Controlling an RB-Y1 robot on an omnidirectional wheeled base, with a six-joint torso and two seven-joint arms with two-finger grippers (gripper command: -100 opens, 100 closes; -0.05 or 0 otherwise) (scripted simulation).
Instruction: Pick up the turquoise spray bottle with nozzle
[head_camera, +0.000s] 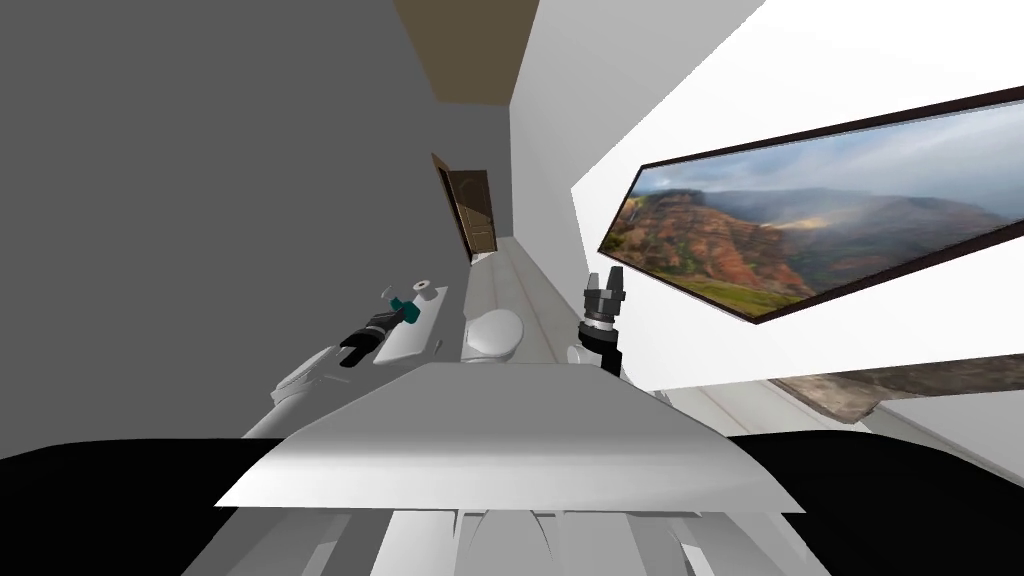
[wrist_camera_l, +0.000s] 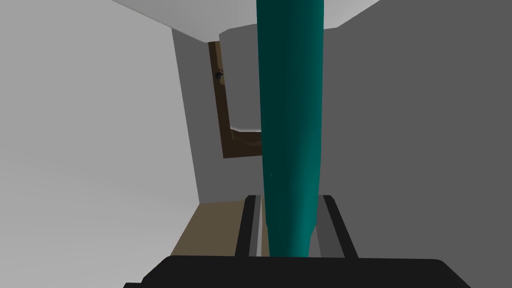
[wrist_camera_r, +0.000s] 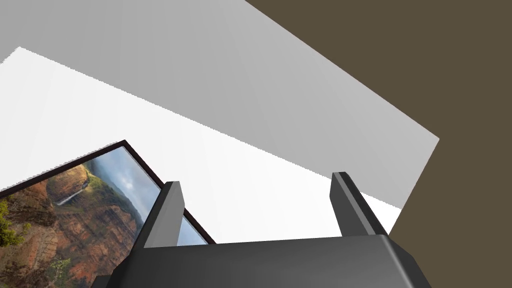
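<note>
The turquoise spray bottle (wrist_camera_l: 290, 125) stands between the two fingers of my left gripper (wrist_camera_l: 290, 225), which is shut on its sides. In the head view the bottle (head_camera: 404, 309) shows small, teal with a pale nozzle end, held at the tip of my left gripper (head_camera: 398, 314) above a white slab (head_camera: 412, 335). My right gripper (head_camera: 605, 285) is raised to the right of a white toilet, its fingers (wrist_camera_r: 165, 215) standing wide apart and holding nothing.
A white toilet (head_camera: 492, 335) sits between the two arms. A white roll-like object (head_camera: 423, 289) rests at the slab's far end. A brown door (head_camera: 470, 212) stands open further ahead beside the grey wall. A framed landscape picture (head_camera: 810, 225) hangs on the right.
</note>
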